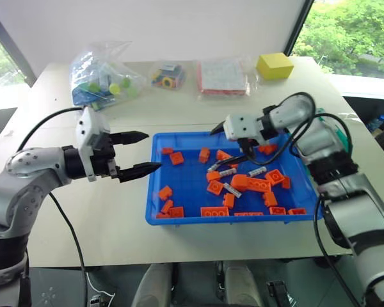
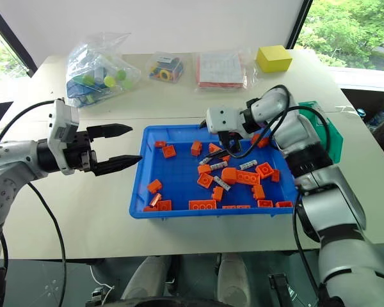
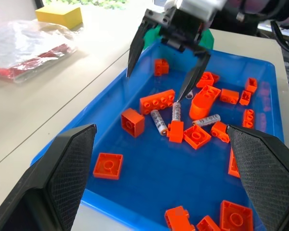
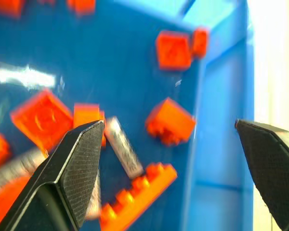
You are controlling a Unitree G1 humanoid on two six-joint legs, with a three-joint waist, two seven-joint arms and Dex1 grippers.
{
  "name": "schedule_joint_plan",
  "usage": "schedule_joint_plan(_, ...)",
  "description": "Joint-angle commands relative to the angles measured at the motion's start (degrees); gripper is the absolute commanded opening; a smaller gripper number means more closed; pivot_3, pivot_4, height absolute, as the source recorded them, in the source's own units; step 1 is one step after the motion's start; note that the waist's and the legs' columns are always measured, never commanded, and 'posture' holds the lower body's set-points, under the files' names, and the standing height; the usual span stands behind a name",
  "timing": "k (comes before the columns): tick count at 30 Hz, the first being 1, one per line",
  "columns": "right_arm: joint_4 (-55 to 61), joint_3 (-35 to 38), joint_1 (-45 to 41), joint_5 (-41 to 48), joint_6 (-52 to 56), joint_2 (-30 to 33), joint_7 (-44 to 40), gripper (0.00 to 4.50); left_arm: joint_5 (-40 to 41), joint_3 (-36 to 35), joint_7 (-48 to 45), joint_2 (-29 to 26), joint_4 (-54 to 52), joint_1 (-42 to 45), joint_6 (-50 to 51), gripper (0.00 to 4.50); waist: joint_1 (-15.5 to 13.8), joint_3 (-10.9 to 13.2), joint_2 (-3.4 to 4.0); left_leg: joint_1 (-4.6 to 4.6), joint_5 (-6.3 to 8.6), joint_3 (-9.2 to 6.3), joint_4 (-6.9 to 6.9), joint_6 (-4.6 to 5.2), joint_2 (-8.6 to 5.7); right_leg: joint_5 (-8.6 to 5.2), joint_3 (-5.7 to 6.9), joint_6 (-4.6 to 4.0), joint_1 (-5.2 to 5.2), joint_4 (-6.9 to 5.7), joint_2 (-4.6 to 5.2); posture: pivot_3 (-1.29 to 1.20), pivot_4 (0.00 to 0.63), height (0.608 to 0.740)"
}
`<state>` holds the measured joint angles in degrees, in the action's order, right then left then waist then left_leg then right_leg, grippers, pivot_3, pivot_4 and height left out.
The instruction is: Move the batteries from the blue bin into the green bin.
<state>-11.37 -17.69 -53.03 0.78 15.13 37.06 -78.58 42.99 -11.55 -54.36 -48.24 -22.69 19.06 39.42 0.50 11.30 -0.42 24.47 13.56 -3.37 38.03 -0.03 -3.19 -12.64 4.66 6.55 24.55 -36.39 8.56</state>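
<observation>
right tool (image 1: 229, 145) spread wide, empty, over batteries (image 1: 227, 172) mid blue bin (image 1: 179, 217) to straddle one | left tool (image 1: 139, 153) open, empty, beside bin's left rim, clear | green bin (image 2: 328, 131) by surface's right edge

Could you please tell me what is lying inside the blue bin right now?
The blue bin holds scattered orange toy bricks and several batteries. Pieces beneath the right gripper are visible.
</observation>
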Motion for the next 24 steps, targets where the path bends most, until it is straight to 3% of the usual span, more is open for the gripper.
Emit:
schedule_joint_plan(1, 19.55, 5.04, 3.58, 5.93, 27.64, 2.50, 4.26, 4.46, 0.40, -1.27, -0.27, -0.54, -1.37, -0.08, -0.85, 4.50, -0.04, 0.00, 0.00, 0.01, 0.00, 0.00, 0.00, 0.00, 0.00, 0.00, 0.00, 0.00, 0.00, 0.00, 0.00, 0.00, 0.150, 0.692)
schedule_joint_plan(4, 33.79, 8.74, 8.41, 11.31, 50.89, 4.38, 8.69, 4.46, 0.29, -0.21, -0.77, -0.22, -0.97, 0.50, -0.87, 4.50, -0.05, 0.00, -0.01, 0.01, 0.01, 0.00, 0.01, 0.01, 0.01, -0.01, 0.00, -0.01, 0.01, 0.00, 0.01, 0.00, 0.150, 0.692)
schedule_joint_plan(7, 42.69, 11.62, 13.61, 15.26, 62.95, 5.63, 12.46, 4.46, 0.02, 0.82, -1.51, -0.06, -0.04, 1.58, -1.02, 4.50, -0.27, -0.02, -0.03, 0.01, 0.02, 0.00, 0.00, 0.01, 0.02, -0.02, 0.01, -0.01, 0.00, 0.03, 0.02, 0.00, 0.150, 0.692)
schedule_joint_plan(11, 48.14, 16.26, 17.37, 19.24, 74.96, 2.43, 18.16, 2.61, -0.77, 2.42, -2.88, 0.11, 2.01, 3.38, -1.64, 4.50, -0.56, -0.02, -0.03, 0.02, 0.02, 0.11, 0.01, 0.02, 0.03, -0.01, 0.01, -0.01, 0.01, 0.06, 0.05, 0.00, 0.150, 0.692)
schedule_joint_plan(16, 48.99, 18.03, 21.28, 22.02, 77.37, -0.12, 26.16, 0.10, -1.66, 4.22, -4.48, 0.47, 4.00, 5.70, -2.11, 4.50, -1.21, -0.02, -0.03, 0.01, 0.02, 0.12, 0.01, 0.03, 0.03, -0.01, 0.02, 0.00, 0.00, 0.07, 0.03, 0.00, 0.150, 0.692)
schedule_joint_plan(24, 45.45, 18.27, 24.63, 23.09, 76.27, 0.72, 33.94, 0.10, -2.50, 5.24, -5.39, 0.99, 5.46, 7.79, -2.23, 4.50, -1.17, -0.02, -0.04, 0.03, 0.01, 0.11, 0.03, 0.04, 0.02, 0.00, 0.02, 0.00, -0.04, 0.10, 0.02, 0.00, 0.150, 0.692)
